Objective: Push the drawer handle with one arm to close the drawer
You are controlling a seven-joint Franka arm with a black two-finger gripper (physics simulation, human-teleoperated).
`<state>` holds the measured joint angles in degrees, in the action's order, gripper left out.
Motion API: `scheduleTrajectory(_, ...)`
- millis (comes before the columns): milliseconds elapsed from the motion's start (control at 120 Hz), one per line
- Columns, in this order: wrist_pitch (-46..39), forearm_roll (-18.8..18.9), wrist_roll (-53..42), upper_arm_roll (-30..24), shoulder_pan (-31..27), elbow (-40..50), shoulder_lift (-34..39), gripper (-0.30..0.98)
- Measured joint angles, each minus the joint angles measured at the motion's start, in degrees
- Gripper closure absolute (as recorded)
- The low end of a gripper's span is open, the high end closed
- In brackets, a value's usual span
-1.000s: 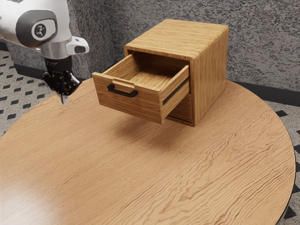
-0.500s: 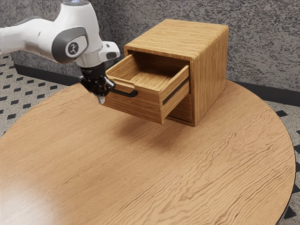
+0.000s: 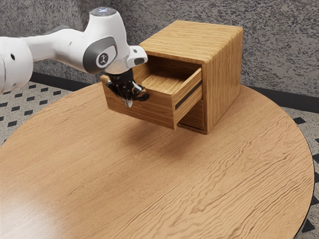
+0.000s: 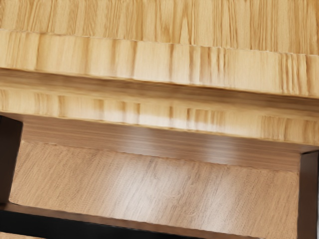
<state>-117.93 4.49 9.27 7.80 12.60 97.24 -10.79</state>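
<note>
My gripper [image 3: 129, 103] is shut, its fingertips together just in front of the black handle [image 3: 144, 97] and overlapping the handle's left part in the exterior view. Whether they touch it is hard to tell. The upper drawer [image 3: 159, 112] stands well out of the wooden cabinet [image 3: 223, 79], its inside showing behind the hand. Close below the hand, in the wrist view, run the black handle [image 4: 89, 227] and, beside it, the pale top edge of the drawer front [image 4: 149, 114].
The cabinet rests at the back of the round wooden table [image 3: 149, 189]. Beneath the pulled-out drawer, a lower drawer front [image 3: 193, 117] sits within the cabinet. A grey speckled wall [image 3: 284, 55] rises behind.
My hand has travelled toward the exterior view's right, from beside the drawer to the front of the handle. The drawer has slid slightly inward.
</note>
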Motion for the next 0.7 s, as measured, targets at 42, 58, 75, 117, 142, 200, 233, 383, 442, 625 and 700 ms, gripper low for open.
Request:
scheduleTrajectory(42, -0.4, 0.4, 0.0, 0.0, -0.1, -1.1, -1.1, 0.79)
scheduleTrajectory(58, -0.5, 0.6, 0.0, 0.0, -0.1, -1.6, -1.5, 0.79)
scheduleTrajectory(75, -0.7, 0.7, 0.0, 0.0, -0.1, -2.1, -1.9, 0.79)
scheduleTrajectory(117, -0.9, 1.1, 0.0, 0.0, -0.1, -3.1, -2.8, 0.79)
scheduleTrajectory(142, -1.2, 1.4, 0.0, 0.0, -0.1, -3.5, -3.2, 0.79)
scheduleTrajectory(200, -2.0, 2.3, 0.0, -0.2, -0.1, -4.2, -3.5, 0.79)
scheduleTrajectory(233, -2.4, 2.7, 0.0, -0.5, -0.2, -4.6, -3.7, 0.79)
scheduleTrajectory(383, -5.5, 3.6, 0.1, -0.9, -0.1, -5.4, -4.8, 0.79)
scheduleTrajectory(442, -7.1, 3.8, 0.1, -0.9, -0.3, -5.4, -5.4, 0.79)
scheduleTrajectory(625, -12.8, 4.0, -0.1, -0.9, -0.6, -6.4, -7.4, 0.79)
scheduleTrajectory(700, -14.7, 4.0, -0.3, -0.9, -0.7, -7.8, -8.6, 0.79)
